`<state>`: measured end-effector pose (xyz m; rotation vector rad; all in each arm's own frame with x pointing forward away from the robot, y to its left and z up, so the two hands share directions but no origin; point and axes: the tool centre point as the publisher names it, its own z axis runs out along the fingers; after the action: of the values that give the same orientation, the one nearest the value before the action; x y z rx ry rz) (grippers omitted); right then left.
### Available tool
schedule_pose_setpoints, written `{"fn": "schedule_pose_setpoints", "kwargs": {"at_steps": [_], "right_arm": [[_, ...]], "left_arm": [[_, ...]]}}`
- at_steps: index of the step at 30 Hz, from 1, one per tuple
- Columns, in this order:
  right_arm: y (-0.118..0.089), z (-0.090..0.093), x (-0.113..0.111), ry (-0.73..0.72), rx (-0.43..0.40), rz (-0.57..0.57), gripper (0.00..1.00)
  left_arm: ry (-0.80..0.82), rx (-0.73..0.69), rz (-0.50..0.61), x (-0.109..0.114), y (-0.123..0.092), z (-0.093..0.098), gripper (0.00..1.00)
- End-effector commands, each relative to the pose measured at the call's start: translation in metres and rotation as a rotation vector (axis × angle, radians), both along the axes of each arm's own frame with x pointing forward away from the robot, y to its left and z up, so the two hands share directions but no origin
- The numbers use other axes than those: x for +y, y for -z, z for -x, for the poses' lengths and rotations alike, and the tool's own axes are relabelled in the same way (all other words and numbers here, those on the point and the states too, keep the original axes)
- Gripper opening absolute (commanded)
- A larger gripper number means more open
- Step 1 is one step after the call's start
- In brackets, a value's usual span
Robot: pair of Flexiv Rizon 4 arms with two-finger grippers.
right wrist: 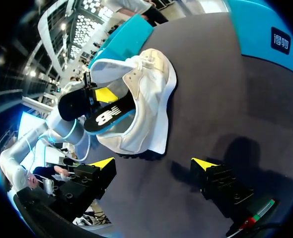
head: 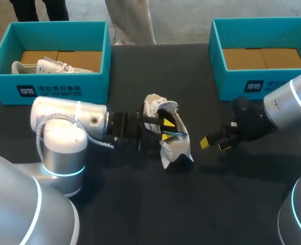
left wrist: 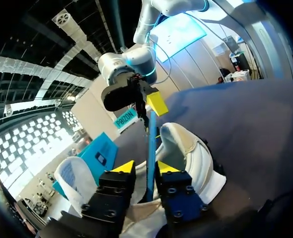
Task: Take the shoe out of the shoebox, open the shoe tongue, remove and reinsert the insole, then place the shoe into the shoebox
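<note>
Mid-frame, left fingers (head: pixel 168 124) are partly open around a blue-edged black insole (head: pixel 174 133) inside a white sneaker (head: pixel 171 151).
The right wrist view shows its black face; right fingers (head: pixel 215 144) gape wide.

Silver-white left arm (head: pixel 64 120) stretched level from the left, its black yellow-tipped left gripper (head: pixel 166 129) partly open around a thin blue-edged black insole (left wrist: pixel 150 148), silver-white right arm (head: pixel 288 104) angled in from the right, its right gripper (head: pixel 214 144) held low, fingers spread wide
</note>
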<state>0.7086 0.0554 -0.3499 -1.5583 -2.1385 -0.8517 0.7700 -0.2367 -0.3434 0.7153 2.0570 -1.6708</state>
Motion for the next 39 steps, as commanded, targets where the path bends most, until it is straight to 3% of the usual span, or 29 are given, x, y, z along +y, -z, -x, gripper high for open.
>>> {"fn": "schedule_pose_setpoints", "kwargs": {"at_steps": [1, 9, 11, 14, 36, 37, 38, 39], "right_arm": [[0.000, -0.001, 0.003, 0.003, 0.000, 0.008, 1.00], [-0.001, -0.002, 0.005, 0.003, 0.000, 0.015, 1.00], [-0.001, -0.002, 0.005, 0.002, 0.002, 0.017, 1.00], [-0.001, -0.002, 0.005, 0.003, 0.005, 0.018, 1.00], [0.002, 0.001, 0.007, 0.004, 0.014, 0.022, 1.00], [0.002, 0.001, 0.007, 0.005, 0.014, 0.023, 1.00], [0.002, 0.001, 0.007, 0.006, 0.015, 0.024, 1.00], [0.002, 0.001, 0.007, 0.007, 0.015, 0.025, 1.00]], "left_arm": [[0.006, -0.003, 0.011, 0.004, -0.007, 0.005, 0.45], [0.032, 0.002, 0.038, -0.006, -0.014, 0.011, 0.38], [0.040, 0.005, 0.038, -0.008, -0.013, 0.013, 0.28], [0.054, 0.006, 0.032, -0.009, -0.010, 0.015, 0.00], [0.028, -0.054, -0.058, 0.000, 0.015, -0.004, 0.00], [0.023, -0.053, -0.055, 0.000, 0.013, -0.004, 0.13], [0.021, -0.053, -0.050, 0.001, 0.010, -0.003, 0.40], [0.020, -0.055, -0.047, 0.001, 0.009, -0.003, 0.43]]}}
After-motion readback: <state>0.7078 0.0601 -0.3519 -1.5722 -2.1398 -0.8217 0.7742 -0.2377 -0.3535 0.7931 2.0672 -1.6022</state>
